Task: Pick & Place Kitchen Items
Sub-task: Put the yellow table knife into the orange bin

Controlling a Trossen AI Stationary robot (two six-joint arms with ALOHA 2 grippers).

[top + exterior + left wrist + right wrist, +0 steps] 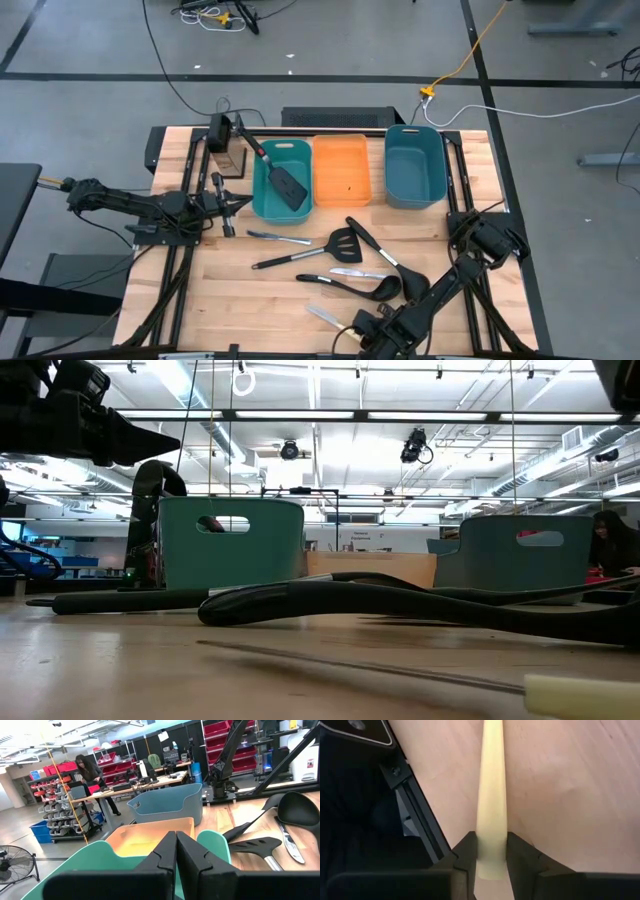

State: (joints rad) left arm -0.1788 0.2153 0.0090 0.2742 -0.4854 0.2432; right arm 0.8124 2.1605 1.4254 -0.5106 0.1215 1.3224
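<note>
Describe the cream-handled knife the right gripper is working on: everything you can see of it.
The cream-handled knife has a smooth, plastic-looking pale handle that tapers slightly; it lies flat on the wooden table near its front edge. The right gripper has its dark fingers against both sides of the handle's end. From above, its slim silver blade pokes out beside the arm.

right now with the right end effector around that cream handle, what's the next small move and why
Probably open the fingers and let go of the handle. In the right wrist view the right end effector has a finger on each side of the cream handle, which lies flat on the table, so it can be let go right there.
</note>
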